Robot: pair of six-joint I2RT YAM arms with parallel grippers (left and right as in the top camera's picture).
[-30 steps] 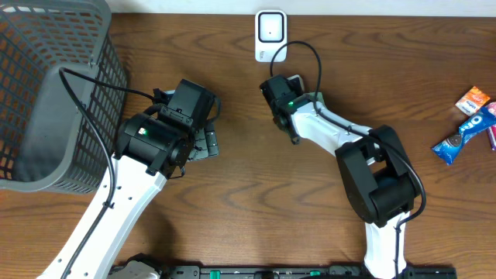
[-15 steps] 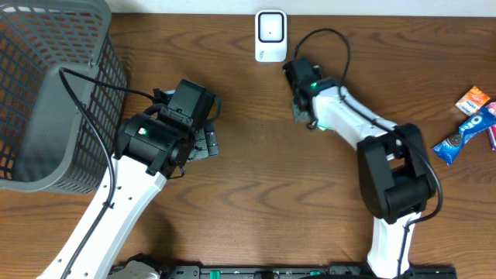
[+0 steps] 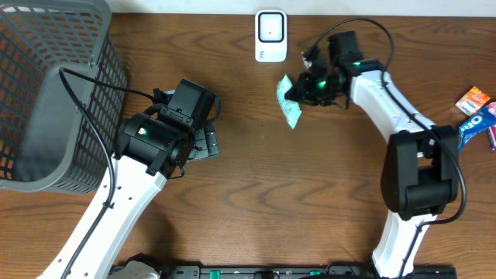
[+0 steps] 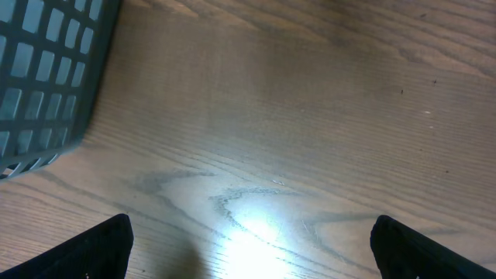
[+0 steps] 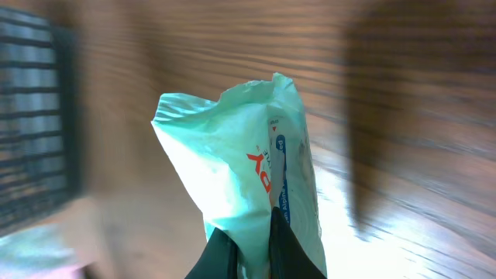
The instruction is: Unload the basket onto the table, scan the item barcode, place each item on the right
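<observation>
**Near the scanner: packet pinched in the right tool**

Only the right arm is in play. The right tool [image 3: 304, 91] is pressed together on one end of a mint-green packet [image 3: 288, 108]. In the overhead view the packet juts out to the left of the tool, right of centre in the upper part of the frame. It appears to be held off the surface [image 3: 256, 201] rather than lying on it.

The white scanner [image 3: 270, 35] stands at top centre. It lies up and slightly left of the packet, near but not touching. The packet's long axis runs roughly top to bottom of the frame, leaning a little. Judging from this, the coming move is a short lowering to the table, with the packet set down just below where it is held.

The left tool [image 3: 203, 143] is well apart at centre left, beside the grey basket [image 3: 46, 46], and holds nothing.

The right wrist view adds what the overhead cannot. The fingertips [image 5: 225, 256] nip the packet's bottom edge, and red and blue print runs along a seam. No barcode can be made out there, and the background is blurred. The left wrist view shows widely spread fingers [image 4: 101, 248] over bare wood, with a corner of the basket at upper left. Loose snack packs [image 3: 469, 124] at the right edge show only from overhead.
</observation>
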